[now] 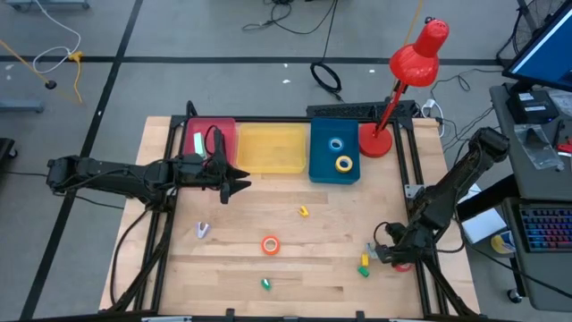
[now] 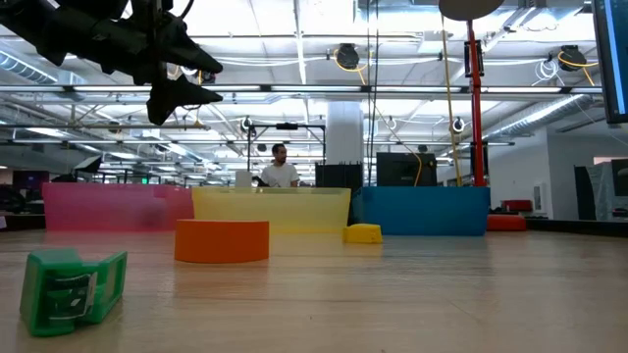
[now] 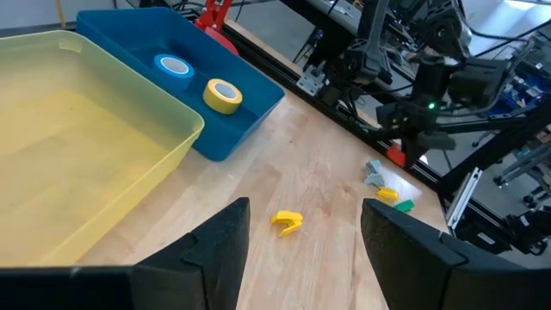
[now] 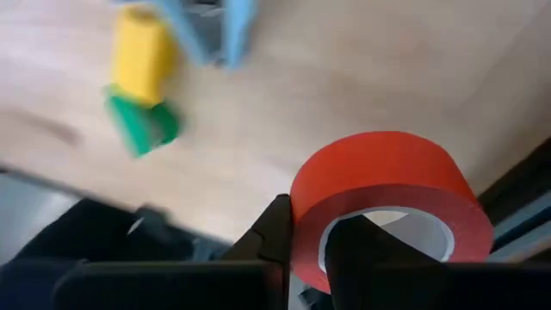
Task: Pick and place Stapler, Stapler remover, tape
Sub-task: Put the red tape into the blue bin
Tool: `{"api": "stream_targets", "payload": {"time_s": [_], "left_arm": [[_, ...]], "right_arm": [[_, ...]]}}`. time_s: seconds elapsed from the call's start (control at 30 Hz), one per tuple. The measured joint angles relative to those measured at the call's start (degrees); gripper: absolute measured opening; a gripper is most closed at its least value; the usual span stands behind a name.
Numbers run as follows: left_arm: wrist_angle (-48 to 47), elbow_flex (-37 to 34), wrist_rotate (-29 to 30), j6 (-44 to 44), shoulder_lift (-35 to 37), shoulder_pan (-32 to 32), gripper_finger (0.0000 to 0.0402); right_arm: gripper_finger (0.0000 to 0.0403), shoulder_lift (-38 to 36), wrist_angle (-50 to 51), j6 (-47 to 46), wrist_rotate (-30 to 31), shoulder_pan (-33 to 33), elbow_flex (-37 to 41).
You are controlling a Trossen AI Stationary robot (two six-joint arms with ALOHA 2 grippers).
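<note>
We see the right end effector closed on the red tape roll at the worktop's right edge. The left end effector hangs open above the worktop near the yellow bin.

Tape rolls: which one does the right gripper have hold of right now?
The red roll, at the table's right edge: the right gripper is shut on its wall. The orange roll lies free mid-table; the blue and yellow rolls sit in the blue bin.
</note>
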State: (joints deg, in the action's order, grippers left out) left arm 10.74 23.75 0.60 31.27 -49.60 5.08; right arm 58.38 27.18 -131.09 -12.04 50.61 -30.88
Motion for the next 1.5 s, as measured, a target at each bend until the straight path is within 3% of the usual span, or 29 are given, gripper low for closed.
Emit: {"api": "stream_targets", "payload": {"time_s": [0.1, 0.27, 0.47, 0.73, 1.1, 1.4, 1.5], "left_arm": [[0.0, 0.0, -0.1, 0.1, 0.0, 0.0, 0.0223], [0.0, 0.0, -0.5, 0.4, 0.0, 0.0, 0.0223], [0.2, 0.0, -0.5, 0.6, 0.0, 0.0, 0.0223], [5.9, 0.0, -1.9, 2.5, 0.0, 0.0, 0.0223], [7.1, 0.0, -1.8, 2.3, 0.0, -0.1, 0.0223], [6.2, 0.0, -1.6, 2.3, 0.0, 0.0, 0.0223], [5.1, 0.0, -1.6, 2.3, 0.0, 0.0, 0.0223]], "right_arm": [[0.0035, -1.9, 0.0, 0.2, 5.1, 0.0, -1.7], [0.0033, -4.1, -1.7, 2.9, 20.0, -0.5, -3.8], [0.0035, -4.4, -8.8, 12.3, 32.9, -5.3, -4.1], [0.0034, -4.2, -23.6, 34.9, 37.9, -17.1, -4.1], [0.0033, -0.6, -45.6, 75.0, 42.5, -36.9, -4.1], [0.0033, 5.9, -46.7, 89.2, 39.4, -50.7, -6.2], [0.0033, 8.5, -41.0, 91.7, 37.4, -54.5, -10.0]]}}
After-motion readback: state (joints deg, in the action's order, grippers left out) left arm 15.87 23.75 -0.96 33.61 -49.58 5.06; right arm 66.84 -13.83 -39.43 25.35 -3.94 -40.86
